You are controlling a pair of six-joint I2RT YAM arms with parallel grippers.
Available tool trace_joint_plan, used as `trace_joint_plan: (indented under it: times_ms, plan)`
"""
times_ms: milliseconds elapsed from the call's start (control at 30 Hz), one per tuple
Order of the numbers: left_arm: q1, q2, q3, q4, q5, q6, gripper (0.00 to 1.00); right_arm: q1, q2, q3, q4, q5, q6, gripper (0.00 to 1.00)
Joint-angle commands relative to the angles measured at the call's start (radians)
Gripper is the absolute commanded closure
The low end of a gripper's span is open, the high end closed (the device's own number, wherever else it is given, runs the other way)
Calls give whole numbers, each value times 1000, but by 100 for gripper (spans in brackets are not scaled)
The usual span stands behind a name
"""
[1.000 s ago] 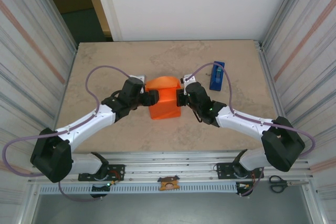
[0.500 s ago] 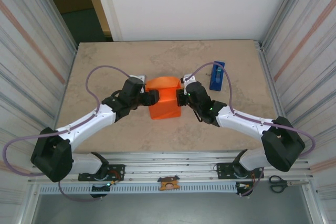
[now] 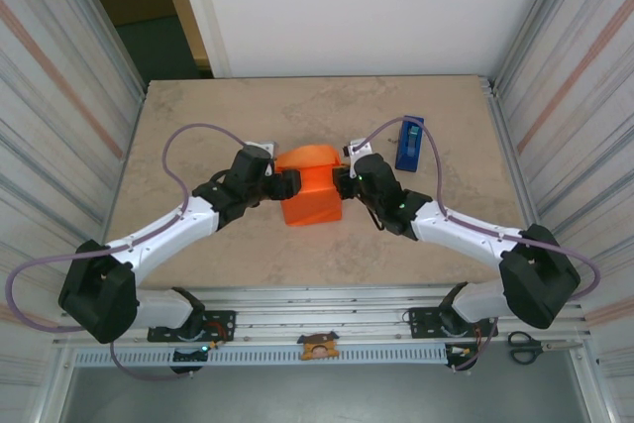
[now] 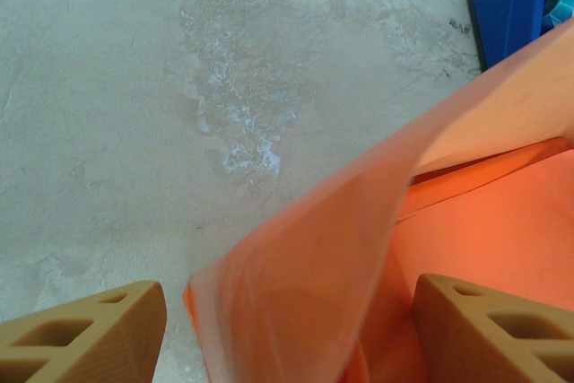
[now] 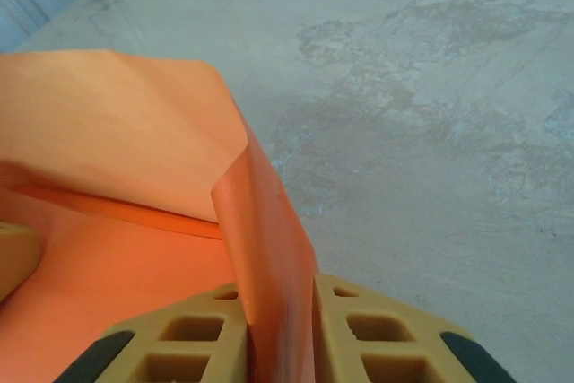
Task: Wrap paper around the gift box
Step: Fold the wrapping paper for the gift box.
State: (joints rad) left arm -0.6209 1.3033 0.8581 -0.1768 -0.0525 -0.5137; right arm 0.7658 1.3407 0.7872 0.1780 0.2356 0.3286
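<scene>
Edging slightly rightward, the right arm is letting go of the paper (image 3: 310,195), which is staying put mid-table.
The right gripper (image 5: 278,311) is releasing an upright fold of the paper between slightly open fingers. The left gripper (image 4: 287,329) is waiting with fingers spread apart, a loose flap rising between them. The folded paper is sitting on the table (image 3: 228,116) between both grippers, with a blue tape dispenser (image 3: 409,144) lying to its far right.
</scene>
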Motion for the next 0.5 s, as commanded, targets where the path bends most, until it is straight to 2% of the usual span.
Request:
trace_joint_plan:
  times_ms: [0,67,167,200,333,400,467]
  plan:
    - [6,10,-27,-62,-1,1,27,-22,-30,31,-12,0,2,77]
    - [7,12,-35,-61,-7,3,27,-34,-19,29,5,-45,-4,79]
    - [28,9,-38,-64,7,-19,27,-46,0,42,-8,-71,5,97]
    - [29,2,-45,-45,9,-19,27,-45,-3,33,12,-81,-1,100]
    - [30,0,-33,-38,15,-9,28,-48,0,45,37,-107,0,100]
    - [30,13,-30,-31,31,-5,28,-46,7,59,21,-108,12,84]
    - [31,23,-25,-41,44,-3,29,-46,4,69,14,-108,1,80]
